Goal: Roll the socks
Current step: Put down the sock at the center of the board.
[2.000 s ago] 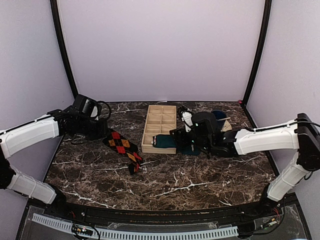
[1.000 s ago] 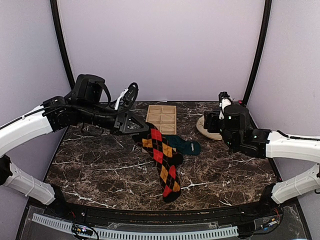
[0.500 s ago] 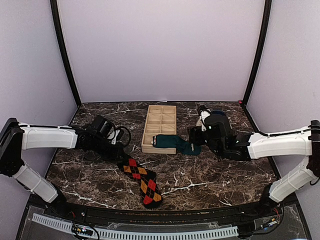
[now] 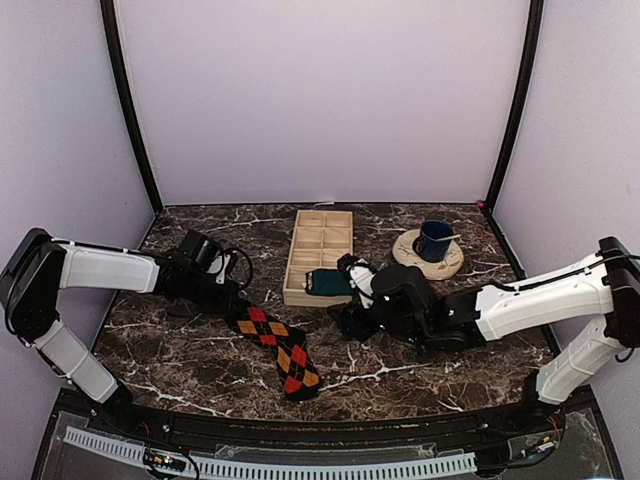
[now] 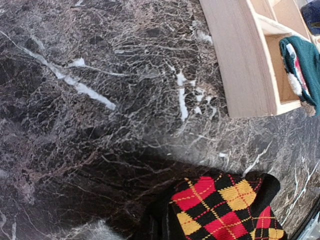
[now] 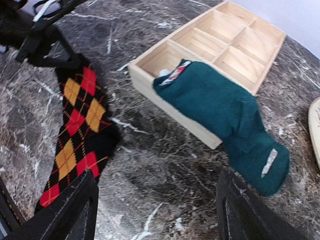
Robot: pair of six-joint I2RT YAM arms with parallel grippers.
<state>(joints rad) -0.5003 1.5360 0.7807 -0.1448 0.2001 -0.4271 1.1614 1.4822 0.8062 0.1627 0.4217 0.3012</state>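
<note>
Reaching low in the overhead view, the left gripper (image 4: 228,297) is clamped on one end of the argyle sock (image 4: 277,347), near-left of the tray (image 4: 320,248), while the right gripper (image 4: 352,300) hovers empty, fingers spread, off the tray's near end. The left wrist view shows that sock lying limp before the tray's corner. From the right wrist, the teal sock (image 6: 220,107) drapes over the tray's near wall; soft, light and floppy, it is probably best pinched at its free end.
</note>
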